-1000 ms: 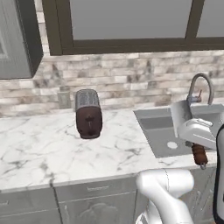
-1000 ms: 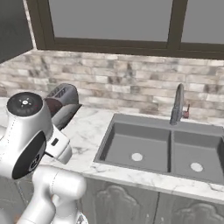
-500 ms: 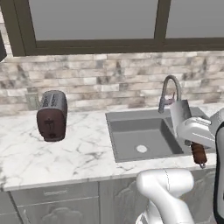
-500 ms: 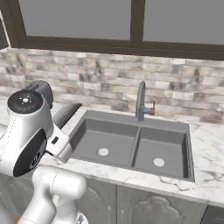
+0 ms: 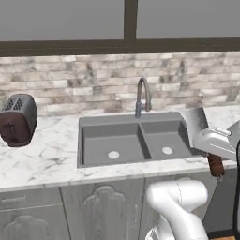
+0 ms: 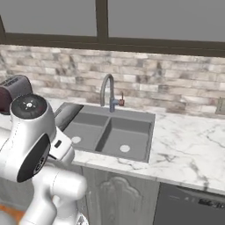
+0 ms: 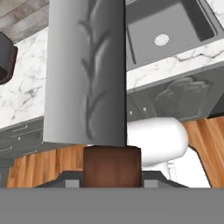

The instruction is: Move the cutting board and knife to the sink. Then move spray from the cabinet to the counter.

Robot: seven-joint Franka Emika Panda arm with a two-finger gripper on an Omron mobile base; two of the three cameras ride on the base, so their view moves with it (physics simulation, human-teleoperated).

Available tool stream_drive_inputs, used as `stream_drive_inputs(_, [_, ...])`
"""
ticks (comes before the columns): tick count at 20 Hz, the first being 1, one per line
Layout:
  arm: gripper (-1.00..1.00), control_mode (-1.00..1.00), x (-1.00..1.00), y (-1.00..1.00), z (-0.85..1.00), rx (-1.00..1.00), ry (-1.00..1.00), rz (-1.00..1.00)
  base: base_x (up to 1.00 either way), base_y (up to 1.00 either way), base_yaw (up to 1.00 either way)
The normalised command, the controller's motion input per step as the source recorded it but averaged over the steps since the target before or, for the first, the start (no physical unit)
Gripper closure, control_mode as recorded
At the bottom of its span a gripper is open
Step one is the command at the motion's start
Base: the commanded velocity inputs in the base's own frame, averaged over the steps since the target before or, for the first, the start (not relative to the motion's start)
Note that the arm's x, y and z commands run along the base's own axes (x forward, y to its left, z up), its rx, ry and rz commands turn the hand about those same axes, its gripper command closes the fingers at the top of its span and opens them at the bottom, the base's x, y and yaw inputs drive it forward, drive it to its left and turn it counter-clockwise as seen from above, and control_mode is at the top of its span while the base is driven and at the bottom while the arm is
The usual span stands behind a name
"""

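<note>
gripper (image 5: 213,151) clamped on the knife (image 5: 199,129) handle, apparently | knife held in front of the counter, blade up | toaster (image 5: 18,119) seen on table (image 5: 42,159) left

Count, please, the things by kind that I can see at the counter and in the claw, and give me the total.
Knife, carried in front of the counter: 1
Toaster on the counter: 1
Faucet behind the sink: 1
Sink with two basins: 1
Wall outlet on the brick wall: 1
Total: 5
</note>
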Motion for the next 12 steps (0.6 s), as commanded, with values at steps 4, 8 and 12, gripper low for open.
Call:
stream_drive_inputs(4, [1.00, 1.00, 0.00, 0.00, 0.00, 0.00, 0.00, 0.00, 0.09, 0.91, 0.05])
stream_drive_inputs(8, [1.00, 1.00, 0.00, 0.00, 0.00, 0.00, 0.00, 0.00, 0.17, 0.93, 0.00])
stream_drive_inputs(12, [1.00, 1.00, 0.00, 0.00, 0.00, 0.00, 0.00, 0.00, 0.66, -0.25, 0.01])
